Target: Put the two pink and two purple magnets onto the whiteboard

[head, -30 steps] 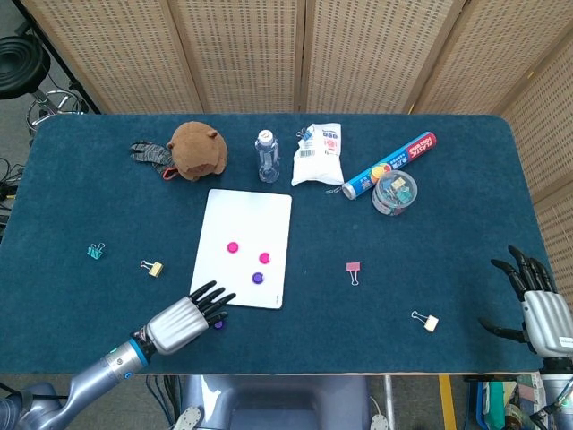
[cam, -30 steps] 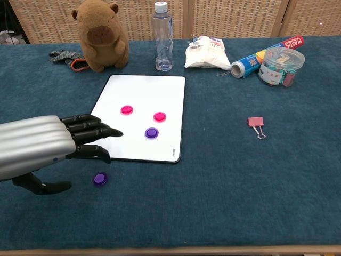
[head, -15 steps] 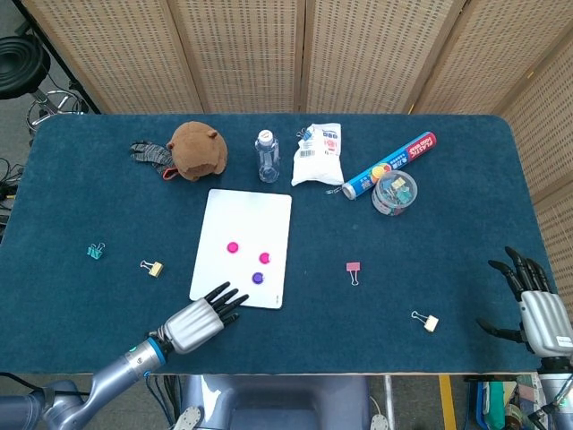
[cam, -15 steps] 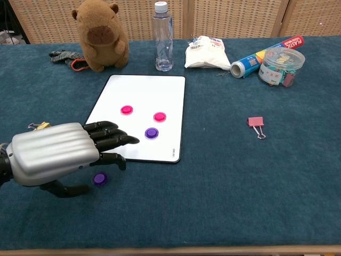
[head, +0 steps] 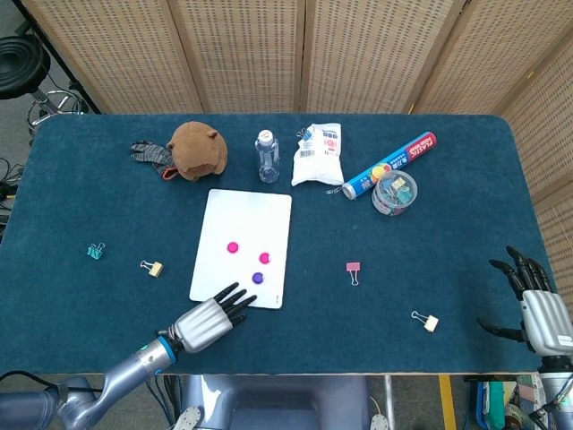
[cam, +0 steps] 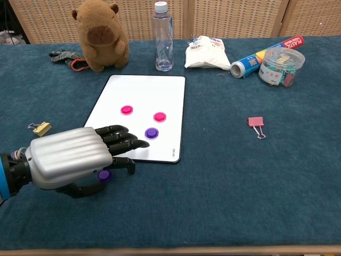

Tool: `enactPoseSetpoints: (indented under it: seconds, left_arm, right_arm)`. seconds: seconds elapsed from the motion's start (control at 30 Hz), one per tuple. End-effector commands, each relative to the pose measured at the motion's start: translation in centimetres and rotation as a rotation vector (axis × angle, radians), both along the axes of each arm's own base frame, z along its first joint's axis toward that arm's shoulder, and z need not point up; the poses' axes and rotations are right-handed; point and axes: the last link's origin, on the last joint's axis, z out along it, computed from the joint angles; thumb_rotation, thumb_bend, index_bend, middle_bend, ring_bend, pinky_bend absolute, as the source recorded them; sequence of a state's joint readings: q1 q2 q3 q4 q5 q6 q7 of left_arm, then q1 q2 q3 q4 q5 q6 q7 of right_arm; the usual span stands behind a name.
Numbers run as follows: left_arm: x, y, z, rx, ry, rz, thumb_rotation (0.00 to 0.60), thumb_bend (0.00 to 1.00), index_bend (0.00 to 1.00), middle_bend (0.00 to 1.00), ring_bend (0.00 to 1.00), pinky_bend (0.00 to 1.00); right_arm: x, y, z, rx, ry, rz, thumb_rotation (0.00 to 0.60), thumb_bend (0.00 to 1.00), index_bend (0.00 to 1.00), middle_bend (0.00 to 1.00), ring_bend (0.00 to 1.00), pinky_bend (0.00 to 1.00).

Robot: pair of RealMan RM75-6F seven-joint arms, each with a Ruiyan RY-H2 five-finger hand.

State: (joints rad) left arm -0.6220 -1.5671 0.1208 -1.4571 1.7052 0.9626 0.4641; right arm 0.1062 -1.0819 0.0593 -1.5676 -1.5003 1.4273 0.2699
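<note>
Purple round magnet on the tabletop, just off the white rectangular whiteboard, is now half covered by the left hand, which slid in over the last second. Fingers spread, not yet grasping it; last of four to place.

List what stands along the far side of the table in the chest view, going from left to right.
Glove → capybara plush → water bottle → white packet → plastic wrap roll → clear tub of binder clips.

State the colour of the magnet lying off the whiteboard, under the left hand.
Purple magnet; clearest in the chest view.
</note>
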Motion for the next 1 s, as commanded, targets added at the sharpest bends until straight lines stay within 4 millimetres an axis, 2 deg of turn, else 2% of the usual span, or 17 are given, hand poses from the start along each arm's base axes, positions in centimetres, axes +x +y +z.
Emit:
enactPoseSetpoints:
  seconds: [0.03, 0.23, 0.43, 0.63, 1.0]
  left_arm:
    - [0.0, -0.1, -0.1, -0.006, 0.003, 0.004, 0.6, 0.32, 0.33, 0.0, 0.0, 0.0]
    - [-0.1, 0.0, 0.0, 0.001, 0.004, 0.008, 0.6, 0.32, 0.37, 0.0, 0.0, 0.0]
    - [-0.2, 0.1, 0.0, 0.005, 0.008, 0.02, 0.6, 0.32, 0.53, 0.0, 0.0, 0.0]
    - [-0.4, 0.3, 0.2, 0.022, 0.009, 0.028, 0.6, 0.33, 0.62, 0.0, 0.0, 0.0]
    - [-0.9, 0.7, 0.9, 0.06, 0.001, 0.038, 0.6, 0.33, 0.69, 0.0, 0.0, 0.0]
  right_arm:
    - [0.0, 0.0, 0.1, -0.001, -0.002, 0.0, 0.6, 0.13, 0.15, 0.0, 0.0, 0.0]
    - [0.0, 0.0, 0.1, -0.001, -0.008, -0.001, 0.6, 0.13, 0.15, 0.0, 0.0, 0.0]
    - [0.0, 0.0, 0.2, 0.0, -0.013, -0.001, 0.6, 0.13, 0.15, 0.0, 0.0, 0.0]
    - [-0.1, 0.0, 0.2, 0.002, -0.018, -0.005, 0.6, 0.13, 0.15, 0.0, 0.0, 0.0]
    - [0.0, 0.0, 0.2, 0.006, -0.021, -0.004, 0.6, 0.13, 0.15, 0.0, 0.0, 0.0]
